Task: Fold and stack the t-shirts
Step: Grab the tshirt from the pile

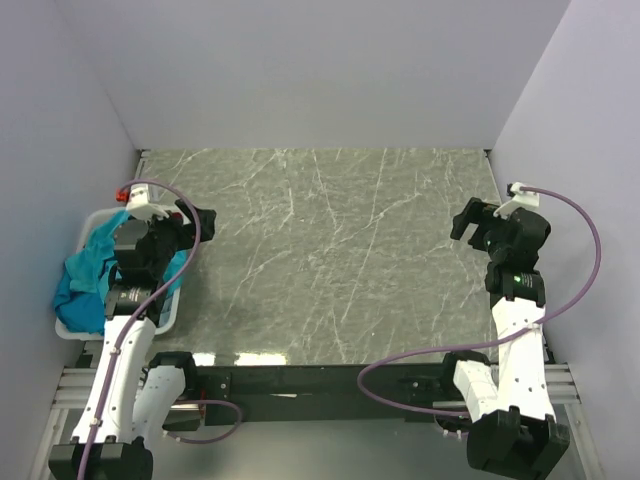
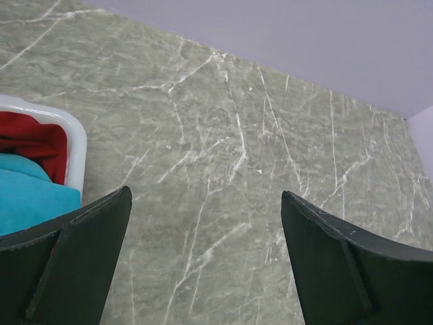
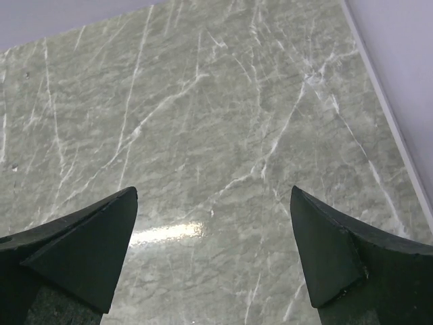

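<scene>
The t-shirts (image 1: 85, 280) lie bunched in the basket (image 1: 98, 216) at the left edge of the table (image 1: 330, 250), teal and red showing. The heap's long axis runs near to far along the basket; which way any collar points cannot be told. The left gripper (image 1: 200, 218) hangs just right of the basket, jaws wide apart, holding nothing. The right gripper (image 1: 466, 218) stands well apart near the right edge, jaws likewise spread, empty.

Teal t-shirt (image 2: 27, 196), red t-shirt (image 2: 34, 135), white basket (image 2: 76, 145), grey-green marble table (image 2: 237, 135) with white veins.
</scene>
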Controlling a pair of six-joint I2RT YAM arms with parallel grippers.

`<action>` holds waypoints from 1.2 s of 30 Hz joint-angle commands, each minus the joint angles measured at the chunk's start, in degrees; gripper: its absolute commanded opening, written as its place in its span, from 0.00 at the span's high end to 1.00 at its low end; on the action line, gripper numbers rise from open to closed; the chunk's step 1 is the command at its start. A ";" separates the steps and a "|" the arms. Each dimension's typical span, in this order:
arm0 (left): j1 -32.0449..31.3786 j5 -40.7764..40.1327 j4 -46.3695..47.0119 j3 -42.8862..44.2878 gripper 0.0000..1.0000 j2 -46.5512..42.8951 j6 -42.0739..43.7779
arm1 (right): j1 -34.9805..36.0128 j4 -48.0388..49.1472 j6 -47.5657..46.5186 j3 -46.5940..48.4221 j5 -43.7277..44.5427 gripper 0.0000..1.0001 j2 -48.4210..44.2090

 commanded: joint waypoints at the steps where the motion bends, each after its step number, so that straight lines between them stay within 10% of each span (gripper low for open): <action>1: 0.33 -1.35 1.00 1.28 0.03 -1.50 1.19 | -0.33 2.40 -1.44 1.63 -2.91 0.00 -1.36; 8: 0.15 -4.42 0.65 0.84 0.01 -4.23 -1.52 | 6.42 -0.13 -13.12 5.32 -23.48 0.00 2.67; 18: 0.15 -8.73 -14.02 5.59 0.01 -4.40 -12.85 | 12.94 -7.36 -22.73 3.84 -30.26 0.00 4.62; 28: 0.15 -36.14 -41.34 9.71 0.17 0.51 -38.42 | 11.97 -5.23 -21.58 2.60 -30.26 0.00 2.68; 36: 0.24 -44.76 -43.75 10.34 0.18 7.36 -40.82 | 11.97 -5.94 -21.66 3.04 -30.53 0.01 3.03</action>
